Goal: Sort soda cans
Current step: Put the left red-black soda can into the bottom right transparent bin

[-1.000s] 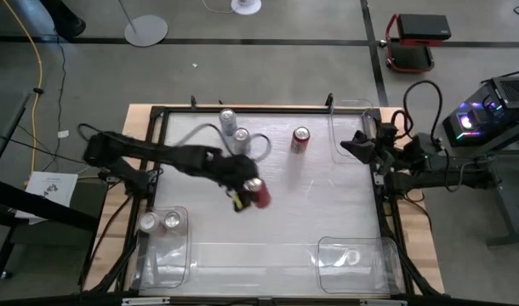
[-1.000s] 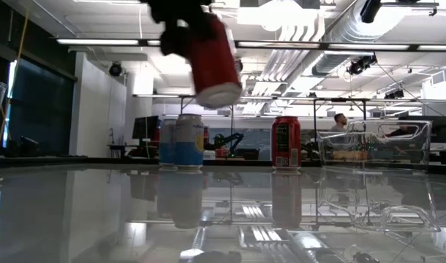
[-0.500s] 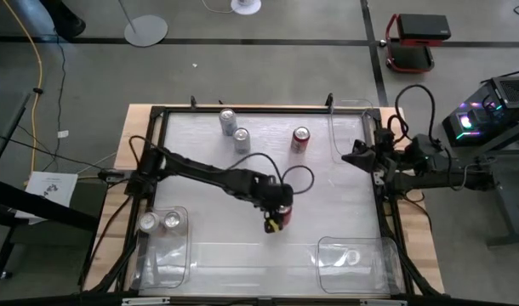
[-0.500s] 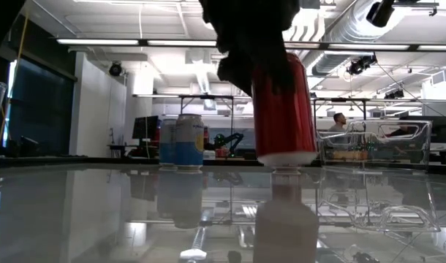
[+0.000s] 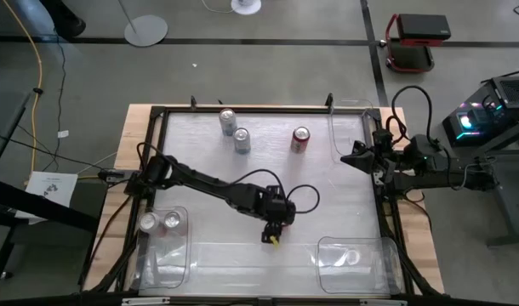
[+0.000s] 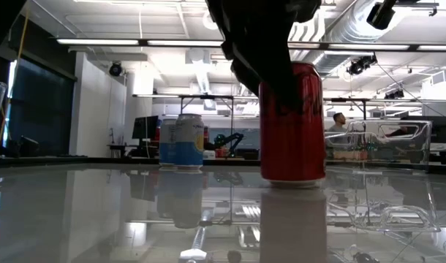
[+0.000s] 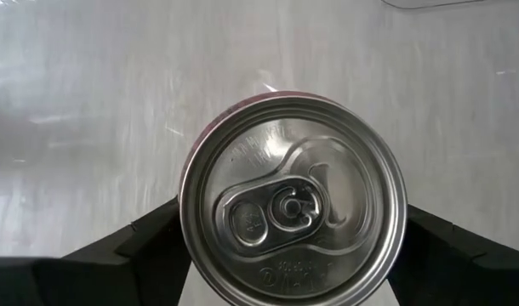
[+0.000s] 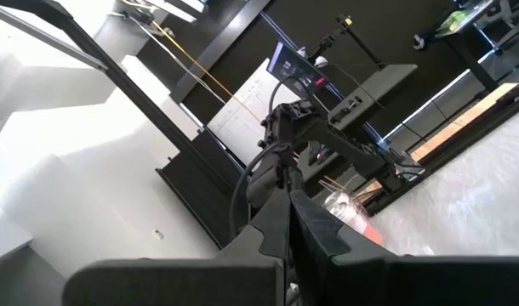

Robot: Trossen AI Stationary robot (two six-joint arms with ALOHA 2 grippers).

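The high view looks straight down on the whole table [image 5: 327, 204]. The low view faces level across it, very near the red can [image 6: 292, 120], which the left wrist view sees from directly above. The right wrist view tilts up toward the room.

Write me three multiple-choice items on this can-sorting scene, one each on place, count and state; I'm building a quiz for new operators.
1. Where is the left gripper?
A. Over the table's middle, toward the near right bin
B. Inside the near left bin
C. Beside the two far silver cans

2. How many cans stand in the near left bin?
A. None
B. Two
C. Four

3. What is the state of the red can in the left gripper?
A. Lying on its side
B. Upright, base at the tabletop, fingers on both sides
C. Crushed flat

Answers: 1 A, the high view shows the gripper mid-table. 2 B, two silver tops show in that bin. 3 B, the low view shows it upright and the left wrist view shows fingers flanking it. The right gripper waits at the right edge.
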